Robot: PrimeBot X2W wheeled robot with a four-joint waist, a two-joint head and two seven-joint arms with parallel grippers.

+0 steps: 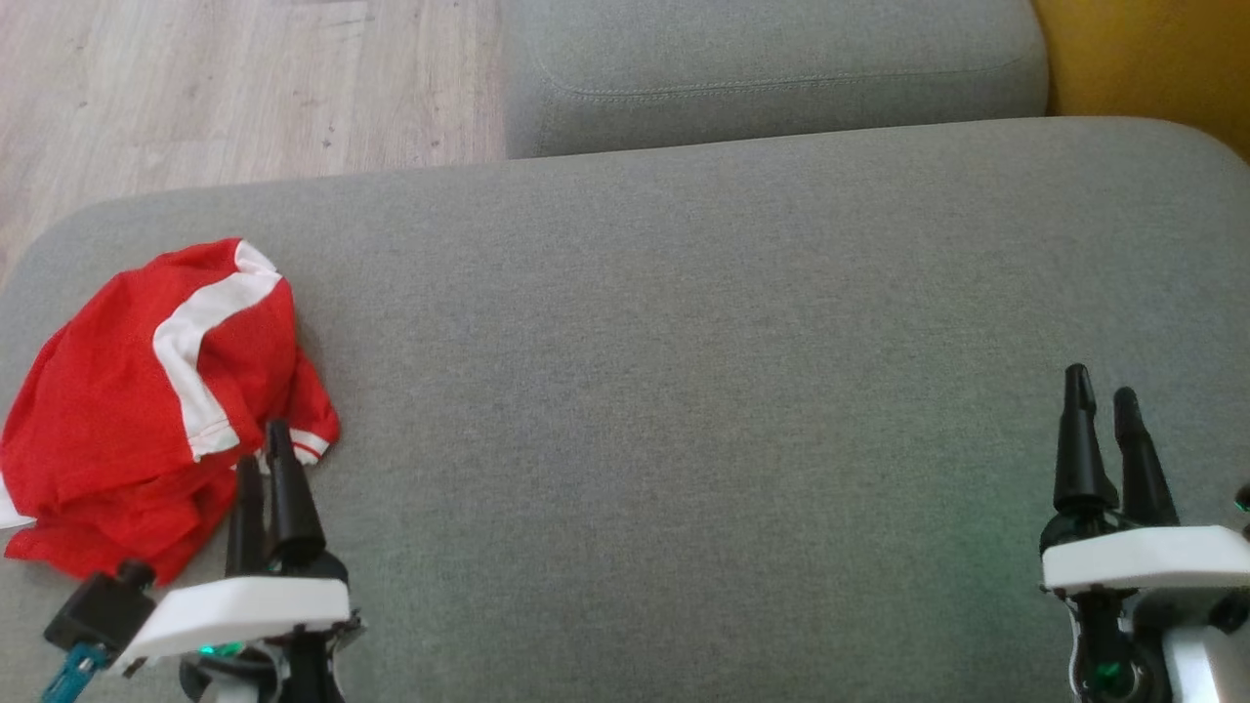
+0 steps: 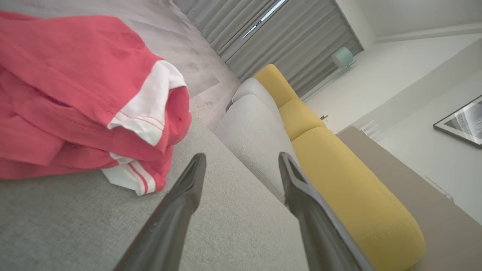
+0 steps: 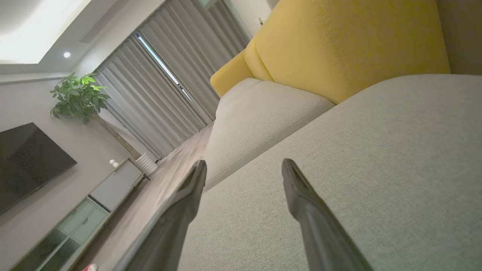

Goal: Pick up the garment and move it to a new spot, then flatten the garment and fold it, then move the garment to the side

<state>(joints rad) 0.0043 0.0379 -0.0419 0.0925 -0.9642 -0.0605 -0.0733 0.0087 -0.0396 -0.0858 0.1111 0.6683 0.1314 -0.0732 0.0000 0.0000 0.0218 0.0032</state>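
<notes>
1. Where the broad grey fabric sofa cushion [image 1: 684,342] nears its left end, a crumpled red mesh garment with white stripes [image 1: 156,391] lies in a loose heap, unfolded and bunched over itself.
2. The left gripper [image 1: 264,447] sits at the lower left of the head view, just beside the garment's lower right edge. Its two long dark fingers are spread apart and released, with bare grey fabric between them.
3. From the left wrist view, the garment's white-striped hem lies just to the left of the nearer finger. I cannot tell whether the two touch.
4. The right gripper [image 1: 1102,383] hovers over the cushion's right end, well apart from the garment. In the right wrist view its fingers are splayed wide and grasp nothing.
5. A second grey cushion with a stitched seam [image 1: 771,78] lies beyond the broad one, and a mustard-yellow padded backrest [image 1: 1143,59] shows at the upper right.
6. Pale wood-grain flooring [image 1: 244,88] fills the upper left of the head view.
7. Grey pleated curtains [image 2: 286,37] hang in the background of the left wrist view.
</notes>
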